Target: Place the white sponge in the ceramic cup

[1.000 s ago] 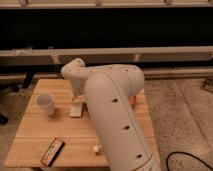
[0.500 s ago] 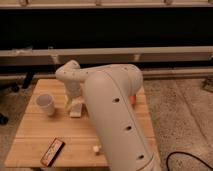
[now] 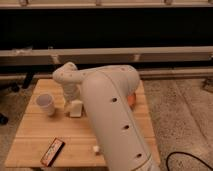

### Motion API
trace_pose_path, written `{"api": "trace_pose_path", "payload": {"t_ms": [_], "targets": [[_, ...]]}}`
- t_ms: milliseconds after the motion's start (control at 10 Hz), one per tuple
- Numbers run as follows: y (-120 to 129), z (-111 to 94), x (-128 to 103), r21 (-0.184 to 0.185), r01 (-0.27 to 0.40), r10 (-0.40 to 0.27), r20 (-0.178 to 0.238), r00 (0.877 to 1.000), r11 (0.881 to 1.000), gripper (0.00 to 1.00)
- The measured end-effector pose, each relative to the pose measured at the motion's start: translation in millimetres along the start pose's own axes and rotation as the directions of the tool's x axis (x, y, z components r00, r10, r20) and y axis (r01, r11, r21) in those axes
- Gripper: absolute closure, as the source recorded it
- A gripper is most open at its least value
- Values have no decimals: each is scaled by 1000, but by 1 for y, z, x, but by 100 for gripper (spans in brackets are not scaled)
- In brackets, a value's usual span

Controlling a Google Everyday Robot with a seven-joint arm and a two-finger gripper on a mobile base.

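- Camera view, left to right: a small dark packet (image 3: 52,151) lies near the front left corner of the wooden table (image 3: 40,132).
- Farther back, the ceramic cup (image 3: 46,104) stands upright, mouth up, apart from everything else.
- Just right of it, the white sponge (image 3: 76,108) stands on end on the tabletop, long axis roughly vertical, broad face toward the camera.
- Directly above the sponge, the gripper (image 3: 72,101) reaches down; whether its fingers are clenched on the block or released cannot be told.
- Judging by this, a firm grip on the sponge's narrow sides, a clean lift and a short carry left over the cup's rim should serve best.
- At far right, something orange (image 3: 132,99) peeks from behind the arm.
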Motion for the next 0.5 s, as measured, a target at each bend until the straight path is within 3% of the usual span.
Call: {"api": "trace_pose_path", "payload": {"t_ms": [500], "targets": [[1, 18, 3, -6, 16, -16, -70, 997, 1000, 20]]}}
